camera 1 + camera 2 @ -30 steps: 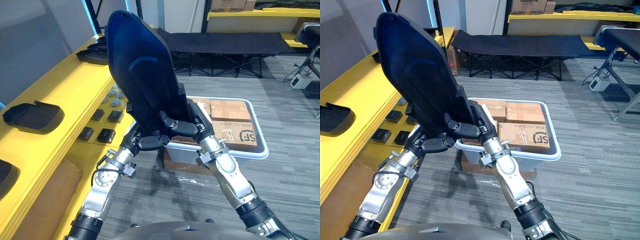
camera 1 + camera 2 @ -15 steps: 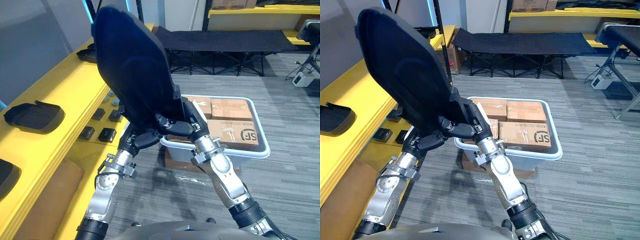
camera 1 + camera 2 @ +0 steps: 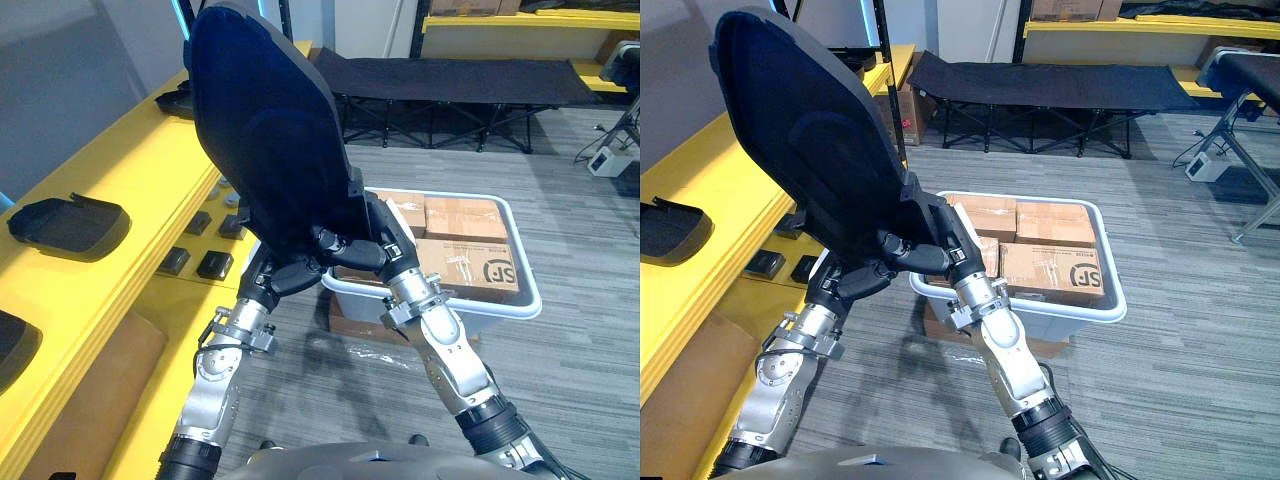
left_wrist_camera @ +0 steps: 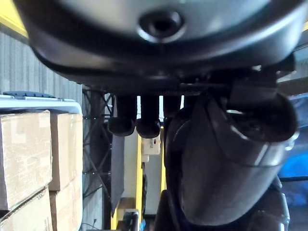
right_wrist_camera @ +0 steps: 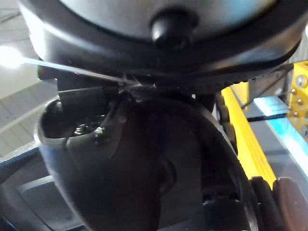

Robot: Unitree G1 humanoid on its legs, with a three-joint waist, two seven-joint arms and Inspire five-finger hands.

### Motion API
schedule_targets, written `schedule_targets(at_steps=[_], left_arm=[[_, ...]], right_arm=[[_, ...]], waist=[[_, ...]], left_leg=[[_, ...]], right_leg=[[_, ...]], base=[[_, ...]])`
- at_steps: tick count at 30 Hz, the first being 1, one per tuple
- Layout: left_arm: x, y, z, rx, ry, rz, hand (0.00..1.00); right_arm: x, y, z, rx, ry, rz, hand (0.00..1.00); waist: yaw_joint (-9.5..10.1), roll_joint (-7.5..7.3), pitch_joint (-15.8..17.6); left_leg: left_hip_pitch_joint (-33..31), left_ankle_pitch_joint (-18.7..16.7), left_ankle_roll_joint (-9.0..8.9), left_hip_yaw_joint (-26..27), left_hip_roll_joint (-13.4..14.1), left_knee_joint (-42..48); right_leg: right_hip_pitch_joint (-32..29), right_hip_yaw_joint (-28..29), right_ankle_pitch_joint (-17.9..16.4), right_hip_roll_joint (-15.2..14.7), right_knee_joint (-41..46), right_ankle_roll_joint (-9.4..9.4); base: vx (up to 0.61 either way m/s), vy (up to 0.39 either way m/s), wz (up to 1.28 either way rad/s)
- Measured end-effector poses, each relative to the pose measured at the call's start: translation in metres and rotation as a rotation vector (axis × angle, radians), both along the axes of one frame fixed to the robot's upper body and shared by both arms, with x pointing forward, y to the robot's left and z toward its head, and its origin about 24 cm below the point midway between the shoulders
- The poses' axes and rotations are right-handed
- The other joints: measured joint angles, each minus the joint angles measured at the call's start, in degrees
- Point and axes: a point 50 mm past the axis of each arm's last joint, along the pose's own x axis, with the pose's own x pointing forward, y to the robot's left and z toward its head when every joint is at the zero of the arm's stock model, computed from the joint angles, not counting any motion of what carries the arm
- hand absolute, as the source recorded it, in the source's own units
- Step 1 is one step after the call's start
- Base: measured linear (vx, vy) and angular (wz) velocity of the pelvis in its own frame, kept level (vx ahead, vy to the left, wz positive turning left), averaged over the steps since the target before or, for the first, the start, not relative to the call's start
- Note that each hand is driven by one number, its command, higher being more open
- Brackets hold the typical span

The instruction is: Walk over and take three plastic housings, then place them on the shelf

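The left hand (image 3: 288, 275) and right hand (image 3: 352, 250) each curl round the lower edge of a dark housing (image 3: 270, 130), held upright just beside the yellow shelf (image 3: 130, 190).

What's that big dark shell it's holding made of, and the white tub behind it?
The large dark curved housing looks like moulded plastic, matt with a faint sheen: smooth, one-piece, thin-edged. The white rectangular tub seems glossy plastic too, judging by its rolled rim.
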Motion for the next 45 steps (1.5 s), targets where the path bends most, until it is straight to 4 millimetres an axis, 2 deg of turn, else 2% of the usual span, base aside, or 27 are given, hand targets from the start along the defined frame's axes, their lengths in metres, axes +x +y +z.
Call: schedule_targets(at_steps=[6,14,15,18,22,23,26,41,45], left_arm=[[0.000,0.000,0.001,0.040,-0.013,0.010,0.00],[0.005,0.001,0.005,0.130,-0.030,-0.007,0.00],[0.006,0.002,0.005,0.134,-0.029,-0.012,0.00],[0.006,0.004,0.003,0.151,-0.021,-0.022,0.00],[0.000,0.003,-0.016,0.185,0.064,-0.050,0.00],[-0.005,0.006,-0.027,0.201,0.118,-0.047,0.00],[-0.015,0.012,-0.040,0.235,0.187,-0.039,0.00],[-0.014,0.021,-0.040,0.312,0.176,0.056,0.00],[-0.013,0.024,-0.034,0.301,0.141,0.117,0.00]], right_arm=[[0.000,0.000,0.000,0.003,0.004,-0.021,0.00],[0.001,-0.002,-0.001,0.006,0.012,-0.051,0.00],[0.001,-0.003,-0.001,0.005,0.012,-0.052,1.00],[0.001,-0.005,0.000,0.009,0.009,-0.061,1.00],[0.003,-0.010,0.005,0.056,-0.017,-0.079,1.00],[0.004,-0.012,0.009,0.089,-0.034,-0.081,1.00],[0.006,-0.020,0.016,0.111,-0.068,-0.106,1.00],[0.008,-0.023,0.020,0.132,-0.077,-0.114,1.00],[0.007,-0.021,0.018,0.121,-0.070,-0.051,1.00]], waist=[[0.06,-0.64,0.4],[0.06,-0.61,0.4],[0.06,-0.59,0.5],[-0.03,-0.44,0.5],[-0.07,-0.29,0.5],[-0.23,-0.27,0.5],[-0.13,-0.25,0.6],[0.14,-0.21,0.6],[0.16,-0.21,0.6]], left_leg=[[0.0,0.0,0.00,0.0,0.0,0.0],[0.0,0.0,0.00,0.0,0.0,-0.1],[0.0,0.0,0.00,0.0,0.0,-0.1],[0.0,0.0,0.00,0.0,0.0,-0.1],[0.0,0.0,0.00,0.0,0.0,-0.1],[0.0,0.0,0.00,0.0,0.0,-0.1],[0.0,0.0,0.01,0.0,0.0,0.0],[0.0,0.0,0.01,0.0,0.0,0.0],[0.0,0.0,0.01,0.0,0.0,0.0]], right_leg=[[-0.1,0.0,0.0,0.0,0.0,-0.02],[-0.1,0.0,0.0,0.0,0.0,-0.02],[-0.1,0.0,0.0,0.0,0.0,-0.02],[-0.1,0.0,0.0,0.0,0.0,-0.01],[-0.1,0.0,0.0,0.0,0.0,-0.01],[-0.1,0.0,0.0,0.0,0.0,-0.01],[-0.1,0.0,0.0,0.0,0.0,-0.01],[-0.1,0.0,0.0,0.0,0.0,-0.02],[0.0,-0.1,0.0,0.0,0.0,-0.02]], base=[[0.00,0.000,0.00],[0.00,0.000,0.00],[0.00,0.000,0.00],[0.00,0.000,0.00],[0.00,0.000,0.00],[0.00,0.000,0.00],[0.00,0.000,0.00],[0.00,0.000,0.00],[0.00,0.000,0.00]])
